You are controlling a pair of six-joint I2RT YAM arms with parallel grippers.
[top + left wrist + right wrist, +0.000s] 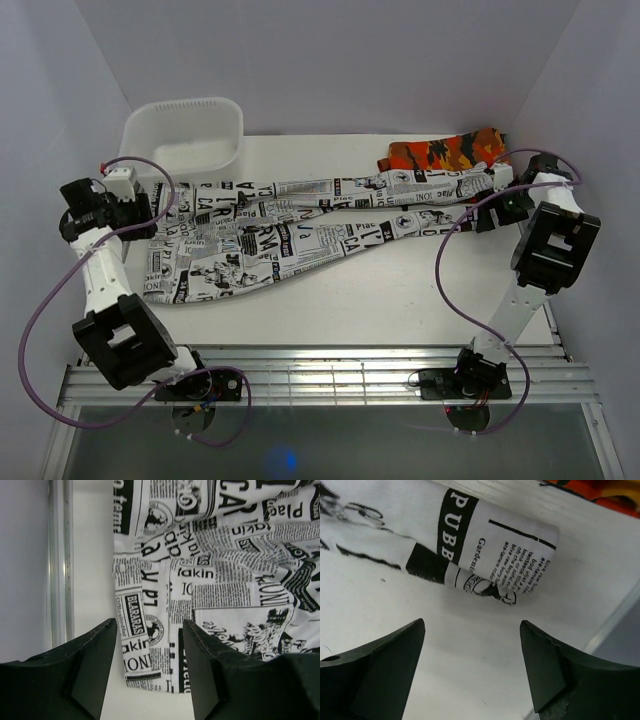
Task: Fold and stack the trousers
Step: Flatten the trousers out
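Lying flat on a white table (400, 300) – trousers (300, 235), white walls, both tools – left tool (149, 630), right tool (472, 630) – wide, empty.

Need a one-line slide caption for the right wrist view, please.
Open right pincer hovering just short of the rolled cuff of the white newspaper-print fabric trousers on the white table.

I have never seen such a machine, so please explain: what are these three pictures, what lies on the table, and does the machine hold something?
Two robot arms stand at the table's near edge. The top picture looks down from above; the other two come from cameras on each wrist. The newspaper-print trousers lie spread out flat, a camouflage garment behind them, a white tub at the back left. The left gripper and the right gripper are both open, holding nothing, the right one close to an end of the trousers, the left one well above the other end.
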